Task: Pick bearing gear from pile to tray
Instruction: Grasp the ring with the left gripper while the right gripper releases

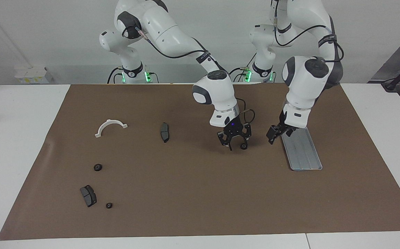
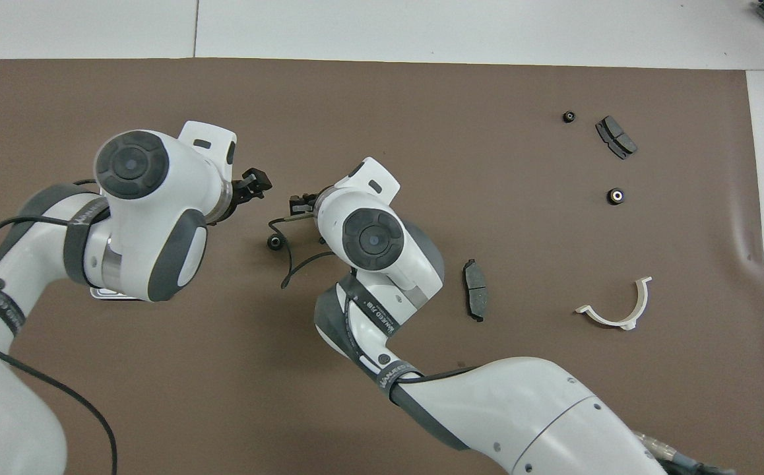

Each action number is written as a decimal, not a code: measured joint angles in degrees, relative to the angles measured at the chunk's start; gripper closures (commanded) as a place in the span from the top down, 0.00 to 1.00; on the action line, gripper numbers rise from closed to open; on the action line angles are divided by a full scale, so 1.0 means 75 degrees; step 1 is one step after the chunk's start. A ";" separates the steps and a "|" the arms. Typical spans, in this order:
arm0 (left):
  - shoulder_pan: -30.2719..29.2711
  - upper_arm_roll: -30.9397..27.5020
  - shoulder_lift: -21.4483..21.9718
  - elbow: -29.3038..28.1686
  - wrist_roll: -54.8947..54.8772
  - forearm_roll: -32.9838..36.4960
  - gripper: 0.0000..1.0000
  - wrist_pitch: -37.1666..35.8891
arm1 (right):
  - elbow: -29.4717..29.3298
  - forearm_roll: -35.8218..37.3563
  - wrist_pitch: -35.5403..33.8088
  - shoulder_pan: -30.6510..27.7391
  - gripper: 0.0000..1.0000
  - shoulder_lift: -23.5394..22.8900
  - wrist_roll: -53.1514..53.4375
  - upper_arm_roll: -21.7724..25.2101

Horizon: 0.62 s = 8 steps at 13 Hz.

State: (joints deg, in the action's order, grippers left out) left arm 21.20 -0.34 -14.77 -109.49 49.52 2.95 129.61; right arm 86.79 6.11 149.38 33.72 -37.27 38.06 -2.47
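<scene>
Lettering only partly legible; the arm bands' [image 2: 387, 378] print is small.

- Bright, even light from above, no real glare.
- Shadows soft and faint under the arms.
- Both views pretty sharp, edges included.

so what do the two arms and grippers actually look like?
Both arms are glossy white with dark grey joint caps and black bands with white lettering. Black cables run along the outside of each. The right gripper and left gripper are black and two-fingered, on white wrist blocks. Green lights glow at both bases.
</scene>
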 measured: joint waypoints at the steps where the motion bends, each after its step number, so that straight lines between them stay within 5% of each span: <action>1: 0.0179 0.0003 -0.0221 -0.0002 0.0269 0.0030 1.00 0.0058 | -0.0120 0.0022 -0.0206 -0.0305 0.69 0.0002 -0.0136 0.0008; 4: 0.0314 -0.0005 -0.0535 -0.0083 0.0516 0.0040 0.66 0.0280 | -0.0271 0.0025 -0.0627 -0.1373 0.69 0.0001 -0.1137 0.0029; 8: 0.0418 0.0007 -0.0544 -0.0576 0.0640 0.0040 0.58 0.0678 | -0.0269 0.0038 -0.0744 -0.2956 0.65 -0.0039 -0.2633 0.0033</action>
State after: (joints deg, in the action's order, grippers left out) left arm 24.34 -0.28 -18.85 -113.81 54.32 3.25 134.70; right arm 84.78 6.39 143.80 11.55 -37.57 18.31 -2.23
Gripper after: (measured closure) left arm 0.388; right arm 0.335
